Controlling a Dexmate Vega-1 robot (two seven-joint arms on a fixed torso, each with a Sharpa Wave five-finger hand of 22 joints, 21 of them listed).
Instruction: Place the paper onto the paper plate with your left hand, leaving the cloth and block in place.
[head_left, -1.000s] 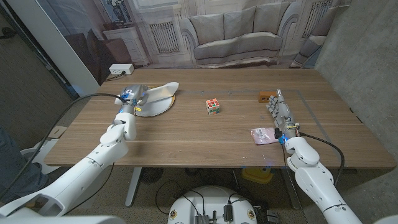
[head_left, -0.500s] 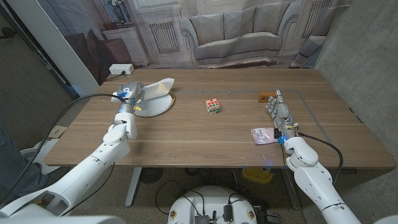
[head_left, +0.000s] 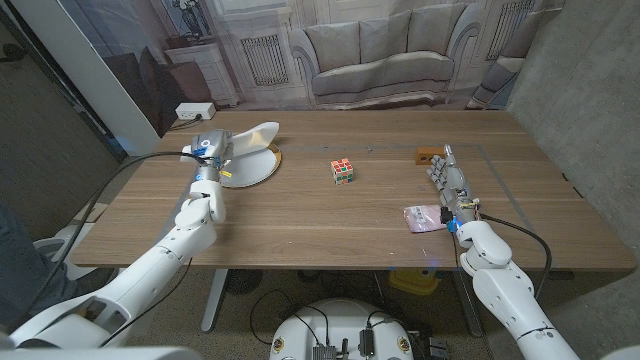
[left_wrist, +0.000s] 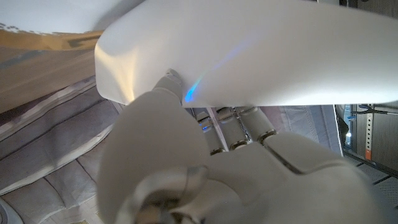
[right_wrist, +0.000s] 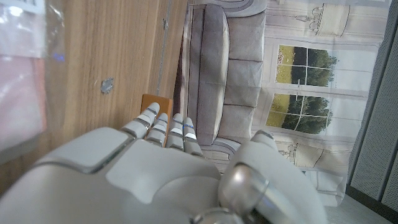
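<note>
My left hand (head_left: 210, 150) holds the white paper (head_left: 252, 138) by one edge; the sheet slopes up over the far side of the paper plate (head_left: 252, 172) at the table's far left. In the left wrist view the fingers (left_wrist: 239, 127) press against the curved underside of the paper (left_wrist: 249, 50). A pink cloth (head_left: 424, 217) lies at the front right, beside my right hand (head_left: 452, 187). That hand holds nothing, its fingers straight and pointing at a small orange-brown block (head_left: 430, 155). The right wrist view shows the same block (right_wrist: 155, 102) past the fingertips (right_wrist: 163, 124) and the cloth (right_wrist: 22, 93).
A colourful puzzle cube (head_left: 343, 171) stands at mid-table between the plate and the block. The wooden table (head_left: 330, 225) is bare along its front. A black cable (head_left: 130, 165) runs to the left arm. A sofa backdrop hangs behind the far edge.
The left hand has drawn slightly back and to the left with the paper, whose free end has risen and pulled in over the plate. The right hand, cloth, block and cube stayed put.
</note>
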